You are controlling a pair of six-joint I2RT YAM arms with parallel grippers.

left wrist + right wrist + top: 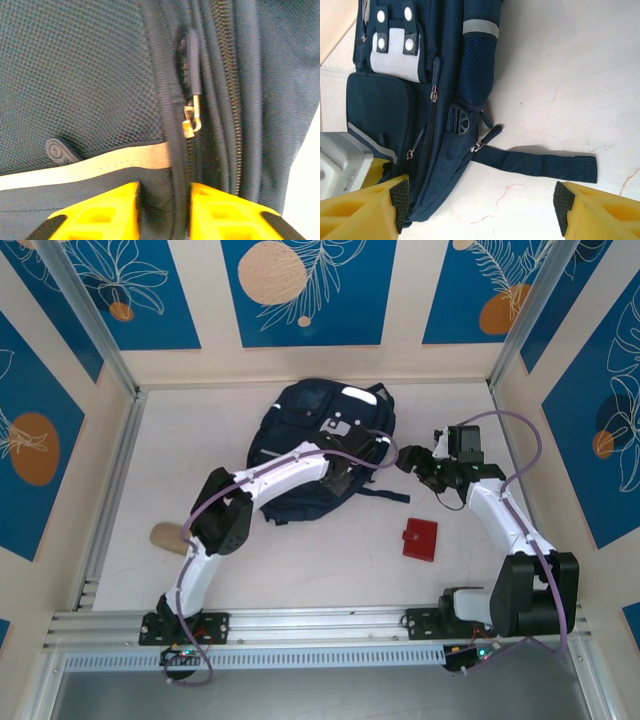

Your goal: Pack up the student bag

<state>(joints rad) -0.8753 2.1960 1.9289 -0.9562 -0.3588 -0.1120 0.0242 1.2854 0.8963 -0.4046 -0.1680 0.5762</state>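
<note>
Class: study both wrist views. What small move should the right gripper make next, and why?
Probably ease the open right gripper toward the zipper pull and close on it. The left gripper pinches a seam of the student bag, steadying it, and the zippers look closed.

Red wallet, tan, perhaps cardboard, roll on white table
</note>
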